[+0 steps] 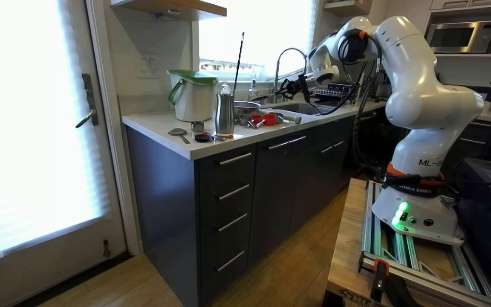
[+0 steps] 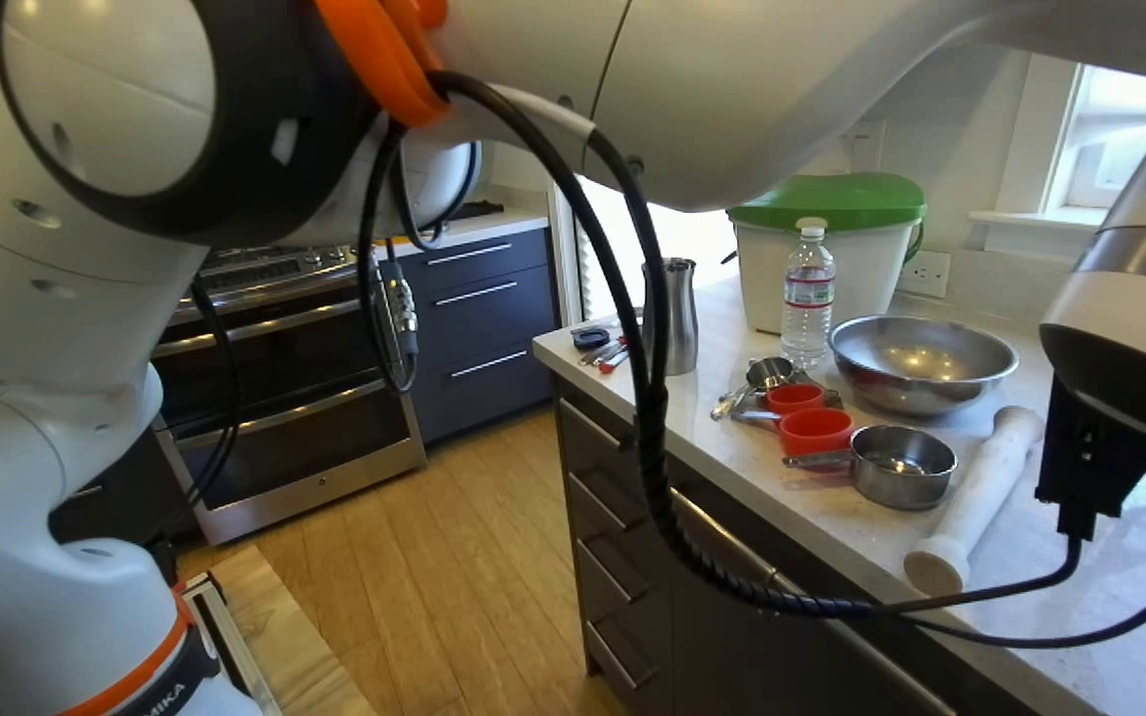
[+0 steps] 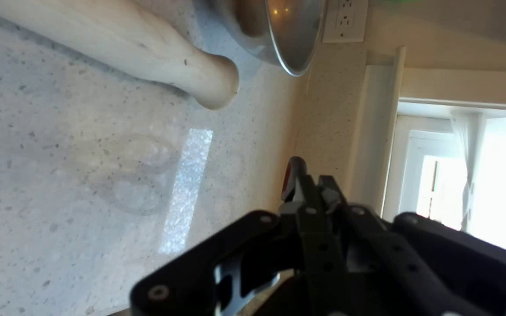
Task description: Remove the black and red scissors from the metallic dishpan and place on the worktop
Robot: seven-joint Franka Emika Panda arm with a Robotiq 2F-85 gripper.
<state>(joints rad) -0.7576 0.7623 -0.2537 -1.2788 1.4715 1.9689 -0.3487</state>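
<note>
The black and red scissors (image 3: 294, 172) show in the wrist view as a dark handle loop with a red inner edge; the rest is hidden behind the fingers. My gripper (image 3: 319, 179) is shut on them, its fingertips close together. In an exterior view the gripper (image 1: 280, 90) holds the scissors (image 1: 260, 98) above the worktop (image 1: 154, 121), with the handle end pointing left. The metallic dishpan (image 1: 300, 108) lies to the right of the gripper there, under the tall curved tap. The pale worktop also shows in the wrist view (image 3: 81, 175) and in an exterior view (image 2: 1130, 607).
A wooden rolling pin (image 2: 976, 502), a steel bowl (image 2: 921, 368), a steel measuring cup (image 2: 901, 467) and red cups (image 2: 817, 430) stand on the worktop. An upright steel cup (image 1: 225, 113), a bottle (image 2: 809, 298) and a green-lidded bin (image 1: 194, 96) stand farther along. The tap (image 1: 277, 72) rises behind the gripper.
</note>
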